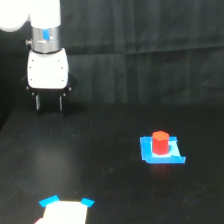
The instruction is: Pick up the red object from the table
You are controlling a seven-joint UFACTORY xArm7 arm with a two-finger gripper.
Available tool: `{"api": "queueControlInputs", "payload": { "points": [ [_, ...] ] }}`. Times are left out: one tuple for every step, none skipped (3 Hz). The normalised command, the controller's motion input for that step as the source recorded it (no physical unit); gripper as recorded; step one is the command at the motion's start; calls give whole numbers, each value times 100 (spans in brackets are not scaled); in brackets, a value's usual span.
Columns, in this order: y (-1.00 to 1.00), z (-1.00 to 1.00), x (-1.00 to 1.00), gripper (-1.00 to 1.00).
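Note:
The red object [160, 142], a small stubby red-orange cylinder, stands upright on a flat blue patch [162, 152] on the black table [110, 165], toward the exterior view's right. My gripper [49, 104] hangs from its white body at the upper left, well away from the red object and above the table's far part. Its two dark fingers [37, 102] point straight down with a gap between them, and nothing sits in that gap.
A pale rectangle [64, 212] with blue tape corners lies at the bottom edge, left of centre. Dark cloth also hangs behind the table as a backdrop [150, 30].

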Motion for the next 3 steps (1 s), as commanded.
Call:
{"api": "queueControlInputs", "payload": {
  "points": [
    [-32, 6, 98, 100],
    [-30, -52, 100, 97],
    [-11, -36, 100, 100]
  ]
}}
